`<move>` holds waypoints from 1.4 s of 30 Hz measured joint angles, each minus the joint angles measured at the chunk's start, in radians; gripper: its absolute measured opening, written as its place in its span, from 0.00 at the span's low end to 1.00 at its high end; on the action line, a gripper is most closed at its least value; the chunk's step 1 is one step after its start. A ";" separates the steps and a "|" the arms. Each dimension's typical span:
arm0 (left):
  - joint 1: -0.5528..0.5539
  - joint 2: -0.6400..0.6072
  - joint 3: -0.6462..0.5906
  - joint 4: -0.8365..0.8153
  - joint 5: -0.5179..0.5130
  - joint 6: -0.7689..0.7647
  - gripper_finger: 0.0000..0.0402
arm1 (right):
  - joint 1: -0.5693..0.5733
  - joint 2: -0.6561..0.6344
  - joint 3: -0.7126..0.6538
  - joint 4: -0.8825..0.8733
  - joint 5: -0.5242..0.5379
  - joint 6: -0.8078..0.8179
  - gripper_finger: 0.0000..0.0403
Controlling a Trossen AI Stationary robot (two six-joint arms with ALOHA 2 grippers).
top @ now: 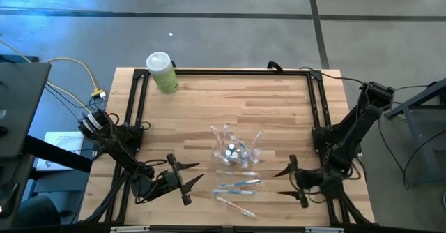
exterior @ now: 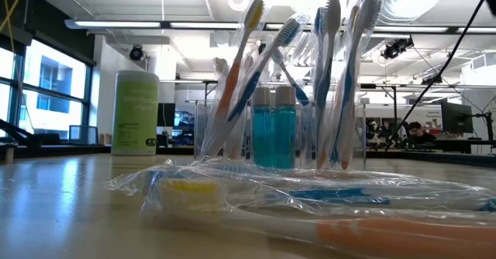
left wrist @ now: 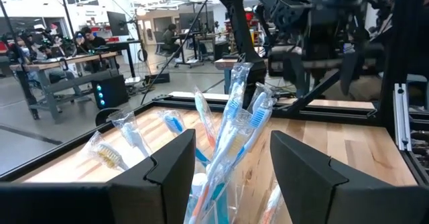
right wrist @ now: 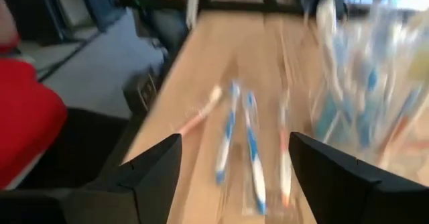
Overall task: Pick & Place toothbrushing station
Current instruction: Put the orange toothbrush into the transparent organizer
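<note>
- Counter point(top: 209, 100): a wooden butcher-block top edged by a dark frame; its near edge is cut off at the bottom of the high view.
- Clear holder point(top: 235, 148): stands right of the counter's centre, toward the near edge, packed with wrapped toothbrushes point(exterior: 333, 73) standing upright. From above the wrapping glare hides how many there are.
- Small bottles of blue liquid point(exterior: 273, 127): stand inside the holder among the brushes. Only their pale caps show from above.
- Loose wrapped toothbrushes point(top: 238, 185): lie flat just in front of the holder, between the two claws, several side by side. In the low view the nearest one point(exterior: 325, 232) is blurred and cut off on the right.
- Pale green bottle point(top: 162, 72): white-capped, upright at the far left of the counter, well apart from the holder. Its label print is too small to read.
- Left claw point(top: 197, 183): near the front-left of the counter, fingers apart and holding nothing, pointing toward the holder.
- Right claw point(top: 277, 182): near the front-right, fingers spread wide with nothing between them, aimed at the loose brushes. Its wrist view is motion-blurred.
</note>
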 joint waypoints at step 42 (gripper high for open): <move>0.000 0.000 0.000 -0.009 -0.003 -0.011 0.47 | -0.374 0.501 0.003 0.169 -0.331 -0.075 0.55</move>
